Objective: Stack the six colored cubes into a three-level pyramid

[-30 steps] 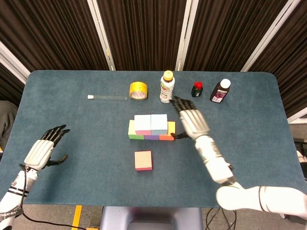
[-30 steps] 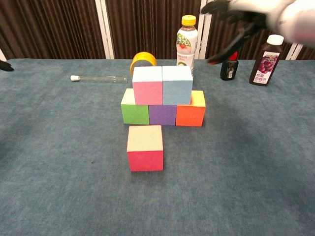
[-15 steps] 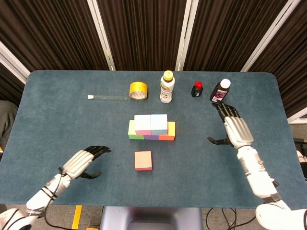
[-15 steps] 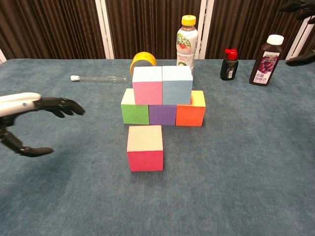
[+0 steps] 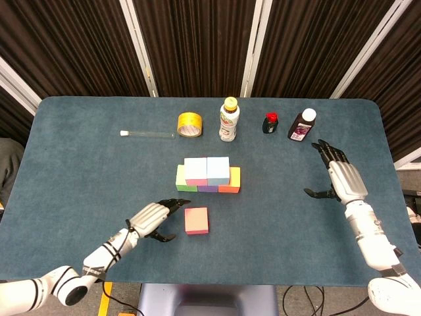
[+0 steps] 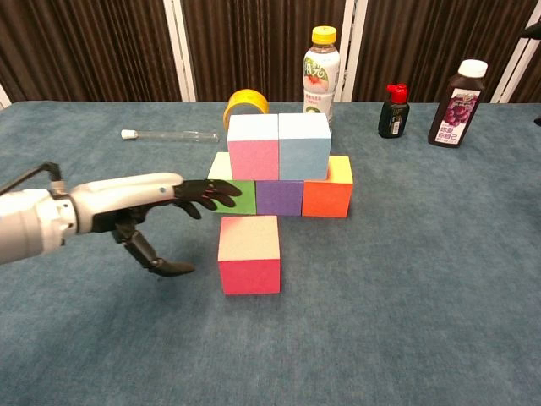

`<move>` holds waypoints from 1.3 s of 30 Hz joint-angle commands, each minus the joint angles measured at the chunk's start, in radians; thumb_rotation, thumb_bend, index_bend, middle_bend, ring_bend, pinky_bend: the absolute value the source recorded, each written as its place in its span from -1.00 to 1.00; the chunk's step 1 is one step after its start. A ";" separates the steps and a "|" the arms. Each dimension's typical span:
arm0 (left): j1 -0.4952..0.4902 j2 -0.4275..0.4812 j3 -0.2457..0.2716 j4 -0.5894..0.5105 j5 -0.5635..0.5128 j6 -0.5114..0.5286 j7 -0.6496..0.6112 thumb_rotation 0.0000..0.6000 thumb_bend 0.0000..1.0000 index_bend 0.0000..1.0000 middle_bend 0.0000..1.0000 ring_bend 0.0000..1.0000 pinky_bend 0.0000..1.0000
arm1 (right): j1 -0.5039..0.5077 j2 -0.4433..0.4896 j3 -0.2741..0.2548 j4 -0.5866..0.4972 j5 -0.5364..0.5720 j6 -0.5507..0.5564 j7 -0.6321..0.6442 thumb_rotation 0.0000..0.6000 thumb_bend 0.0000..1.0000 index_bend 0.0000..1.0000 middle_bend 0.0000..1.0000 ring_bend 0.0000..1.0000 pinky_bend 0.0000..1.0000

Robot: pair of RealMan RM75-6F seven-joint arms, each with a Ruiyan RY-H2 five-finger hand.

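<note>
Fingers of left hand (image 5: 152, 217) spread wide, empty — just beside red cube (image 5: 197, 220), apart. Right hand (image 5: 343, 179) open too, holding nothing, well off to the side.

arms: white segmented | left hand (image 6: 161, 199): silver, black fingers | right hand (image 5: 342, 176): same

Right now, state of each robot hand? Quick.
Left robot hand: open, holds nothing, fingers spread just left of the red cube.
Right robot hand: open, holds nothing, over bare table near the right edge.
</note>
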 commanded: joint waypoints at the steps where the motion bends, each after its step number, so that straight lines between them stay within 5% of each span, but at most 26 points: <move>1: -0.017 -0.026 -0.008 0.005 -0.025 -0.016 0.021 1.00 -0.38 -0.93 -0.86 -0.81 -0.64 | -0.005 -0.003 0.007 0.016 0.000 -0.013 0.012 1.00 -0.45 -0.94 -0.88 -1.00 -0.75; 14: -0.038 -0.166 -0.029 0.085 -0.103 0.018 0.124 1.00 -0.38 -0.77 -0.75 -0.71 -0.52 | -0.025 -0.013 0.023 0.065 -0.004 -0.053 0.049 1.00 -0.45 -0.94 -0.88 -1.00 -0.75; 22: 0.002 -0.257 -0.046 0.131 -0.078 0.156 0.107 1.00 -0.40 -0.22 -0.04 -0.07 0.10 | -0.036 -0.011 0.028 0.073 -0.004 -0.062 0.062 1.00 -0.45 -0.94 -0.88 -1.00 -0.75; 31: 0.026 0.096 -0.105 -0.185 0.039 0.233 -0.155 1.00 -0.39 -0.17 0.02 0.00 0.21 | -0.072 0.037 0.038 0.052 -0.026 -0.056 0.109 1.00 -0.45 -0.94 -0.88 -1.00 -0.74; 39: -0.057 0.192 -0.264 -0.121 -0.060 0.205 -0.212 1.00 -0.38 -0.17 -0.02 -0.02 0.19 | -0.114 0.084 0.052 0.011 -0.031 -0.016 0.132 1.00 -0.45 -0.94 -0.88 -1.00 -0.74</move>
